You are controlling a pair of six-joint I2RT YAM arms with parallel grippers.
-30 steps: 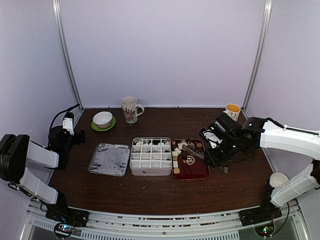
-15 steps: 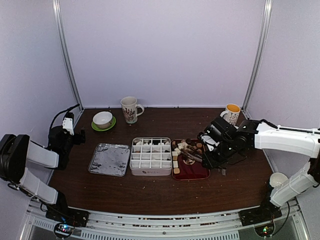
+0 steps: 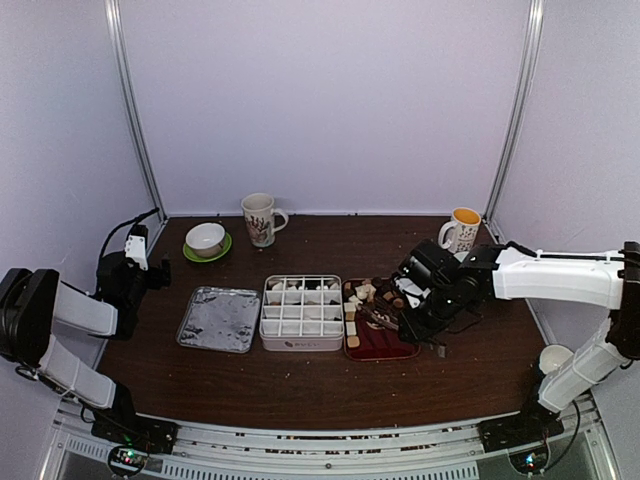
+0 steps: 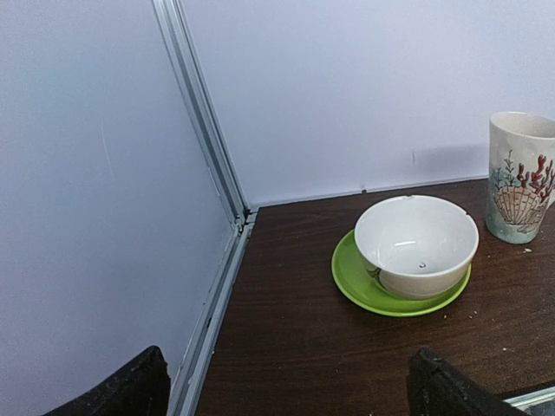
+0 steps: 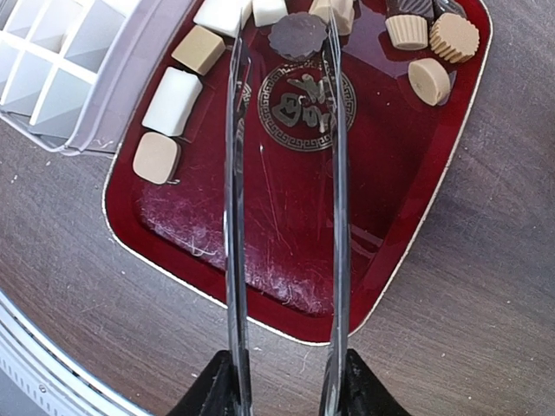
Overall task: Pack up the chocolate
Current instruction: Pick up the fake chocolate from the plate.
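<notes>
Metal tongs [image 5: 336, 217] are pinched in my right claw [image 5: 286, 392], one blade against each finger. They reach straight ahead of it over the dark-red tray [image 5: 416, 173]. The blades stand apart at their tips, with a dark round piece [image 5: 297, 35] lying between them; I cannot tell whether either blade touches it. More chocolate [image 5: 173, 100] sits in the same tray. Cream and tan blocks run ahead and to the left of the claw along the tray's left side, and tan rounds lie ahead to its right. Just past the left blocks is the white divided box [image 5: 95, 78]. My left claw [image 4: 290, 392] is spread wide and holds nothing. Ahead of it a white bowl [image 4: 416, 247] rests on a green saucer [image 4: 355, 282], and a shell-printed mug [image 4: 520, 178] stands further right.
</notes>
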